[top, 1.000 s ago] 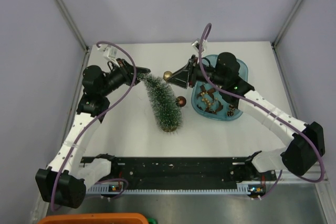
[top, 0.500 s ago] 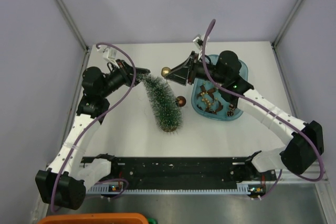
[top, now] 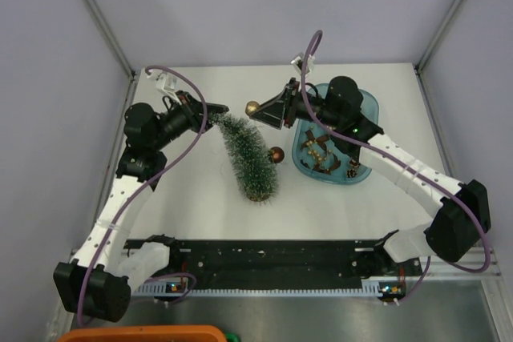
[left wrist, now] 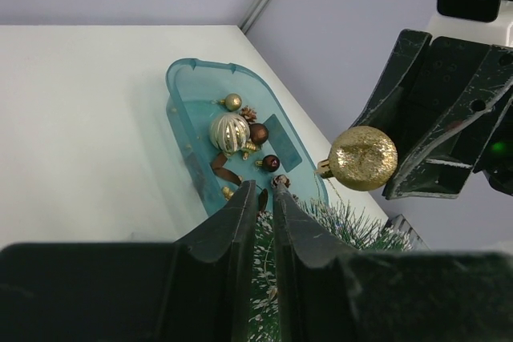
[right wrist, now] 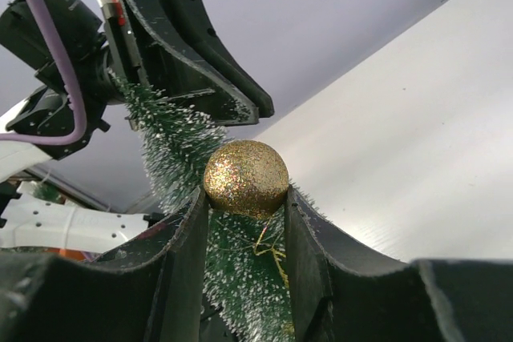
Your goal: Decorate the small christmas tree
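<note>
Your left hand (top: 215, 112) reaches in from the left with the arm stretched high over the counter (top: 192, 198), fingers pointing right. It is pinched on the tip of the small christmas tree (top: 252, 154), and frosted bristles show between its fingers (left wrist: 240, 218). The tree stands mid-counter on its round base, with its tip leaning toward the left arm.

Your right hand (top: 258, 110) comes across from the right, its forearm passing over the translucent blue tray (left wrist: 186, 122) of ornaments. It is clamped on a gold glitter bauble (right wrist: 245, 178), one finger on each side. The bauble is held just beside the treetop, close to the left fingers. A brown bauble (top: 276, 154) sits against the tree's right side.
</note>
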